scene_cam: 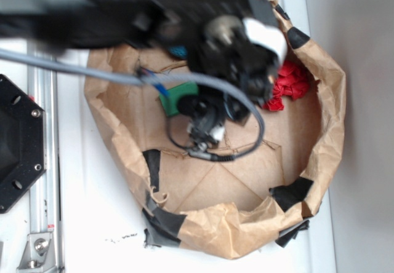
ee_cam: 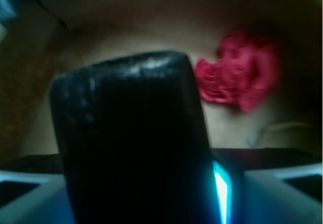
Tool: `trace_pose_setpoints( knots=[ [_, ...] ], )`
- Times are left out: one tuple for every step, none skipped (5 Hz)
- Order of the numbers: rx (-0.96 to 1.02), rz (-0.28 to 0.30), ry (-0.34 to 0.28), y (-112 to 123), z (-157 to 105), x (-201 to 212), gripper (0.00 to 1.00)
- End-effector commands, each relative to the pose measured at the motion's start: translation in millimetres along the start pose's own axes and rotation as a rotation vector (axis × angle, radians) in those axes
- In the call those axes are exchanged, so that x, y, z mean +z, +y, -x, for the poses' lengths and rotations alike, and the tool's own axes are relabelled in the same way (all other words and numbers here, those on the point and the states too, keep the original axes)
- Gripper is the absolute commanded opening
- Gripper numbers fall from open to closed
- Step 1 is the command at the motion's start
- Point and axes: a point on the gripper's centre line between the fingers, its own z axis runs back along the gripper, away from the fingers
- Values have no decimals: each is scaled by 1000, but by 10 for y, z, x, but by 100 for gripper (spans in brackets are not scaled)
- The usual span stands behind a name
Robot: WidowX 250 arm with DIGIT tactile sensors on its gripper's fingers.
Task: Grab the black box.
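Grasp step, apparently done: jaws closed on small glossy black square box (ee_cam: pixel 131 143), held up clear of brown-paper nest (scene_cam: pixel 320 138).
Next, by judgement: lifting steadily, keeping grip firm; crumpled red cloth (ee_cam: pixel 237 77) just beyond box.

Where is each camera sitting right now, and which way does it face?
Exterior: overhead, looking down on the brown paper pen, the green block and the red cloth; the robot arm covers the top.
Wrist: mounted by the claw, looking forward along the pen floor; the black box fills the near view, a lit blue claw part beside it.
Shared: the red cloth and the paper floor.
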Motion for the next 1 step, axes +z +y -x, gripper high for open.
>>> trace_pose_setpoints(
  knots=[
    [191, -111, 135, -352, -126, 304, 0]
  ],
)
